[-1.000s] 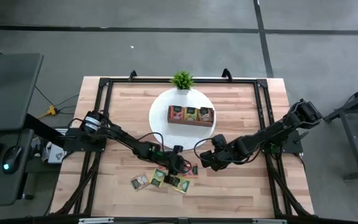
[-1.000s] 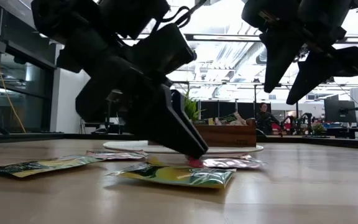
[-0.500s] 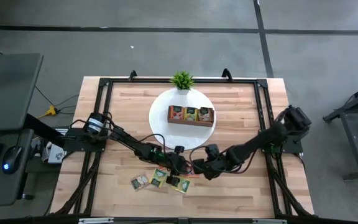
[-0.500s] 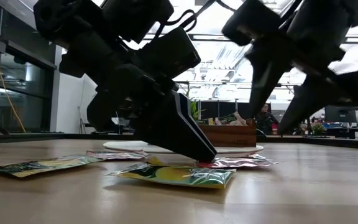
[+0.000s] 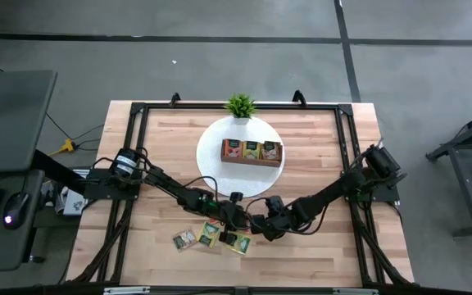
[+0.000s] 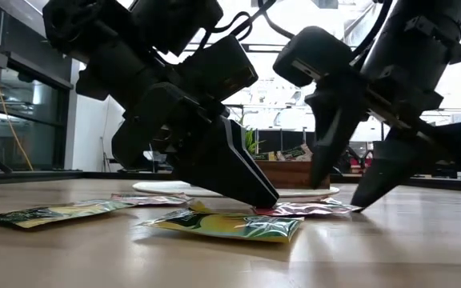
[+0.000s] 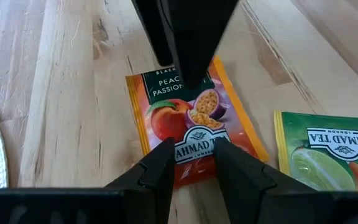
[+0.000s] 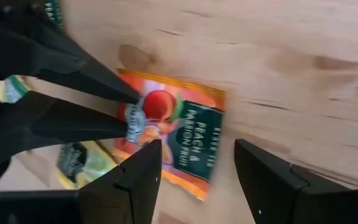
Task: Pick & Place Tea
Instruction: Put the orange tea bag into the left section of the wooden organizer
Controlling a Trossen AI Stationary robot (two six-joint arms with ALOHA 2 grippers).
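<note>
Since one second ago the right arm has come in from the right side and lowered, so that the right gripper [image 6: 338, 192] now stands open over the flat square red-orange peach tea sachet [image 7: 191, 127], one finger above it and the other just beyond its free edge, tips almost at the wood and nothing held. The left gripper [image 7: 190, 163] has hardly shifted; its two dark fingers are only a little apart and press down on one edge of this same sachet, pinning it more than holding it. Going from near to far on the light wooden table [image 5: 318, 246]: first the loose sachets at the front edge, among them a yellow-green lemon sachet [image 6: 229, 226] and a green one [image 6: 50, 213], then the pinned peach sachet just behind them, and well beyond, on a round white mat [image 5: 211, 147], the brown wooden tray with three compartments [image 5: 252, 152], already with sachets inside, and the small green potted plant [image 5: 240, 105]. To do this step well, I think the right fingers should close on the free edge while the left ones hold the sachet still, and the left should release only after the grip is sure. The low view shows how near the tips are to the table; the wrist views show the printed label and which edge each gripper covers.
</note>
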